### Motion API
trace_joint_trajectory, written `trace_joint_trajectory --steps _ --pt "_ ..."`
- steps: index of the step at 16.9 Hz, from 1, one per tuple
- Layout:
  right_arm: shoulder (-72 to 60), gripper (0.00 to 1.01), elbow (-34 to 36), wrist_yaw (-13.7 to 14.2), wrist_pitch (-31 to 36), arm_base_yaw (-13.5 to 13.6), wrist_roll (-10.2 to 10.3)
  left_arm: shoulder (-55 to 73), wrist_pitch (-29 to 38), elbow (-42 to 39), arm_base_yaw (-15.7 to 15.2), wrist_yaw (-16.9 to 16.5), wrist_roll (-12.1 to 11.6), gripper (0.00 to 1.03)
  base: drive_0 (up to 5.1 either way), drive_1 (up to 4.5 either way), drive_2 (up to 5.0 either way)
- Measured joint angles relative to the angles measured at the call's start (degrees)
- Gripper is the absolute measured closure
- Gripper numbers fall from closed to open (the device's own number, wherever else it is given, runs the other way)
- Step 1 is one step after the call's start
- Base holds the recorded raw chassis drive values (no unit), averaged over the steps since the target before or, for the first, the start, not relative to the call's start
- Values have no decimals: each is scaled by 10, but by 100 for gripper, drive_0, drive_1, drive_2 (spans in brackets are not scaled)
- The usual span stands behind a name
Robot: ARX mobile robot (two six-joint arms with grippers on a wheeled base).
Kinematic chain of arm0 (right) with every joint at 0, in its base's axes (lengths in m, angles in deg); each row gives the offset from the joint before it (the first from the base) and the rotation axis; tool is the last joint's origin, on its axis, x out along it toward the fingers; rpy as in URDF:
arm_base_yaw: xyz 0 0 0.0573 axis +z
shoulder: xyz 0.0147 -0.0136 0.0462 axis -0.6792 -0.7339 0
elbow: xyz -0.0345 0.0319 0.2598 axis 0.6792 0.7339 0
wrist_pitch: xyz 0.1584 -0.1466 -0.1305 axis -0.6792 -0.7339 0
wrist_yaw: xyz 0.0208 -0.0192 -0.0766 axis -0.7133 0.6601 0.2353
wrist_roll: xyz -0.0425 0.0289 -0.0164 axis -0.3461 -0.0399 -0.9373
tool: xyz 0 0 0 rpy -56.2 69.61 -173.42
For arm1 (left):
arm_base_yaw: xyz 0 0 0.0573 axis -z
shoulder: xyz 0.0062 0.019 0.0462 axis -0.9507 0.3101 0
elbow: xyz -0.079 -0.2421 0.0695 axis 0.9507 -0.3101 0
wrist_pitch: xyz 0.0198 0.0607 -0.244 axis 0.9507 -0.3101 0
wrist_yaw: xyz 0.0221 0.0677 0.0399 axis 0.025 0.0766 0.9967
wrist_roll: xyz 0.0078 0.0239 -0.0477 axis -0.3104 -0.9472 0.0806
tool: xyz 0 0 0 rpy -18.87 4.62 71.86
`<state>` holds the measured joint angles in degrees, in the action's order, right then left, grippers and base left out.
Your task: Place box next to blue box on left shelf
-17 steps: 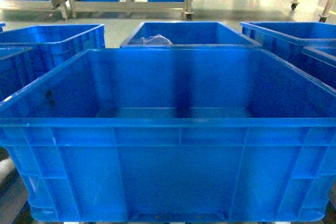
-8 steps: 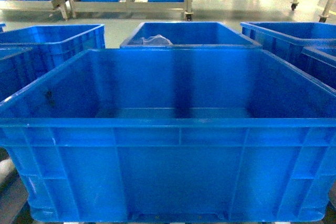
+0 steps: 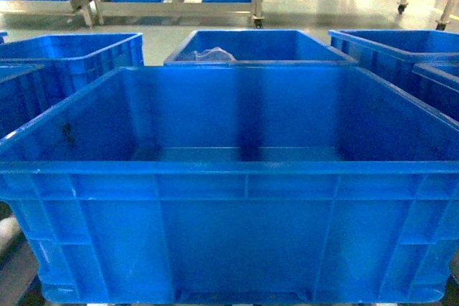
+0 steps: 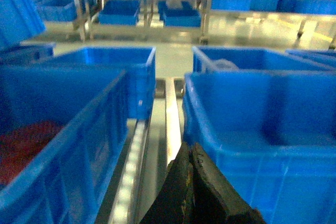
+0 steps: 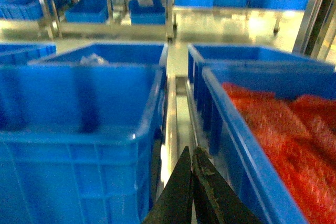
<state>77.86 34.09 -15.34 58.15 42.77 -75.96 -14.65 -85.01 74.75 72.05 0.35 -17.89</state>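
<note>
Left pincer [image 4: 190, 153] and right pincer [image 5: 191, 156] are both closed, holding nothing, beside one big box [image 3: 229, 177]. Only the wrist views show the shelf rollers [image 4: 128, 182].

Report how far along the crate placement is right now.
Done, by the look of it: the box sits on the roller tracks between blue crates, one on its left and one on its right. In hand: nothing; the left pincer and right pincer are both shut, pointing into the gaps beside the box, gripping nothing. Left: probably only drawing the arms back.
</note>
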Motion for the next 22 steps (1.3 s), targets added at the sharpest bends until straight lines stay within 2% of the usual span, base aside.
trace_joint_trajectory --steps 1,4,6,11,12,13,22 --pt "17 100 -3 0 14 0 0 0 8 2 0 -2 -1 101 0 0 0" --pt "16 100 0 0 2 0 0 0 2 0 0 -2 -2 101 0 0 0" --pt "16 79 0 0 2 0 -1 0 2 0 0 -2 -2 76 0 0 0" --pt "16 13 0 0 2 0 -1 0 2 0 0 -2 -2 13 0 0 0" --pt "16 1 0 0 2 0 -1 0 2 0 0 -2 -3 3 0 0 0" --pt "16 4 0 0 2 0 -1 0 2 0 0 -2 -3 6 0 0 0" --pt "16 3 0 0 2 0 -1 0 2 0 0 -2 -3 5 0 0 0"
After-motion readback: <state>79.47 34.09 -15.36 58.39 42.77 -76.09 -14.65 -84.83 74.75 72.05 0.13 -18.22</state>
